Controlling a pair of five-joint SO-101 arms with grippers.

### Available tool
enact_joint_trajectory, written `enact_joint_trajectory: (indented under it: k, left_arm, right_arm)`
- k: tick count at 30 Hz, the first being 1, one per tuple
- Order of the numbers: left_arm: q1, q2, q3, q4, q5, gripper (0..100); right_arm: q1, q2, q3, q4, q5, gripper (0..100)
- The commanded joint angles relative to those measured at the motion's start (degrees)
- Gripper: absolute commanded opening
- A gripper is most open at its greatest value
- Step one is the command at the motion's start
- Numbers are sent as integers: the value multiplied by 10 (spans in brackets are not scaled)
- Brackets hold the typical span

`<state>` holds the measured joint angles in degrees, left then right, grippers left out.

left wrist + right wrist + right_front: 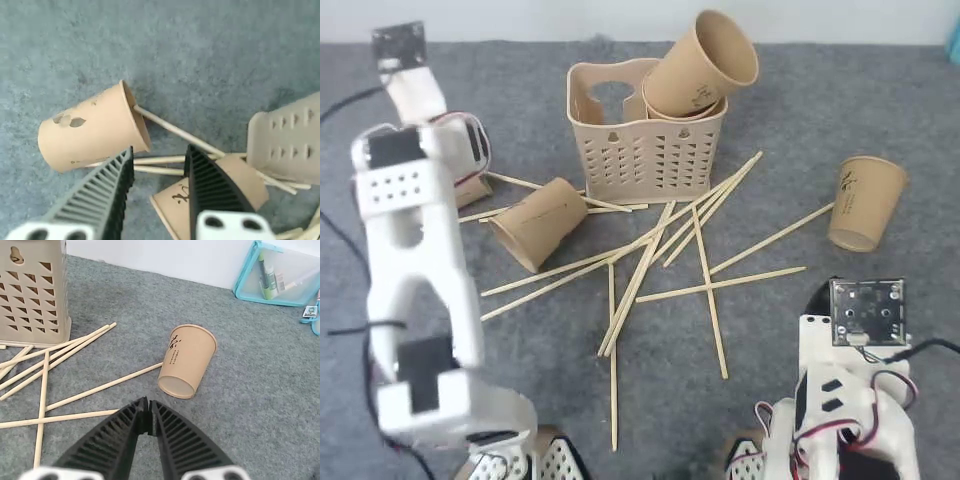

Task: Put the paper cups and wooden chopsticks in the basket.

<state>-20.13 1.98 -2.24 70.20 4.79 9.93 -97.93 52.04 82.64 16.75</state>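
A beige slotted basket (640, 155) stands at the back middle with two stacked paper cups (700, 65) leaning in it. Several wooden chopsticks (650, 260) lie scattered on the grey carpet in front of it. A cup (538, 222) lies on its side left of the basket, and another cup (865, 200) lies at the right. My left gripper (159, 165) is open above two lying cups: one (92, 127) with a chopstick (175, 131) at its mouth, and a printed one (172, 202) beside the basket (290, 140). My right gripper (148, 409) is shut, empty, just short of the right cup (187, 360).
A teal see-through case (285, 275) with small items stands against the white wall beyond the right cup. The left arm's white body (415, 290) rises over the left side of the carpet. Chopsticks (55, 352) fan out near the basket (32, 290).
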Motion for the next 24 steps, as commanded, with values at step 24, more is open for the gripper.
enact_joint_trajectory:
  k: [24]
  left_arm:
    - [34,204,-184,-30,-29,9]
  right_arm:
    - [1,0,12,-3,7,7]
